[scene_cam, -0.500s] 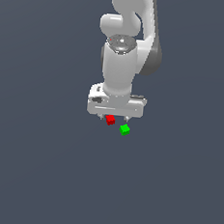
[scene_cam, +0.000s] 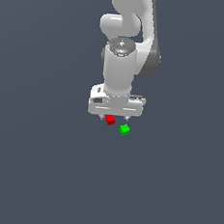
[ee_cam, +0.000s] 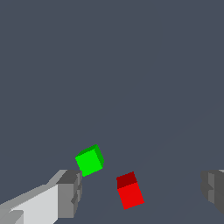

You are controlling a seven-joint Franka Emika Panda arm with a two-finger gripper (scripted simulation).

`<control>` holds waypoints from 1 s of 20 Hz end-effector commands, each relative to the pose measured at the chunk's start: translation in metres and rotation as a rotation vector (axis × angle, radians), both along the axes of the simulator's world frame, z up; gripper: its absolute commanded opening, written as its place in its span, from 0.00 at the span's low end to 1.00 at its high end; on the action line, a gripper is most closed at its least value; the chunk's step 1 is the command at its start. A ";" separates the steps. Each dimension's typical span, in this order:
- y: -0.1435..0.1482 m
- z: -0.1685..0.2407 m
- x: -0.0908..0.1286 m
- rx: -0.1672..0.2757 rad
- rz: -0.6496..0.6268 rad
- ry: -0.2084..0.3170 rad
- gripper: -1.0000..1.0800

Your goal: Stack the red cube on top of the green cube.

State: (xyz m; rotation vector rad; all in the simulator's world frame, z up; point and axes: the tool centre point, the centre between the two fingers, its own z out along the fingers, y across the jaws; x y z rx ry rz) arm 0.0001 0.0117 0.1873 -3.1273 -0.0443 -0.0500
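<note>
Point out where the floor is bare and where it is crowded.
Crowded only under the gripper, where the red cube and green cube sit close but apart. Bare grey floor surrounds them on every side.

No text, label, brand, number or sign can be read anywhere.

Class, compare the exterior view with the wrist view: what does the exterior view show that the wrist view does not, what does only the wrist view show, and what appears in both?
Only the exterior view shows the white arm body rising above the gripper. Only the wrist view shows the two grey fingertips up close, set wide apart, with the red cube in the gap between them, touching neither. Both views show the red cube and the green cube lying apart, unstacked, on the dark grey floor.
</note>
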 end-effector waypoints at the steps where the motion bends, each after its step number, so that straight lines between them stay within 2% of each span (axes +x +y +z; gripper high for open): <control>1: 0.000 -0.007 -0.007 -0.001 0.020 0.002 0.96; 6: 0.000 -0.029 -0.027 -0.004 0.084 0.008 0.96; 15: -0.006 -0.082 -0.077 -0.012 0.241 0.021 0.96; 20: -0.011 -0.103 -0.096 -0.016 0.303 0.026 0.96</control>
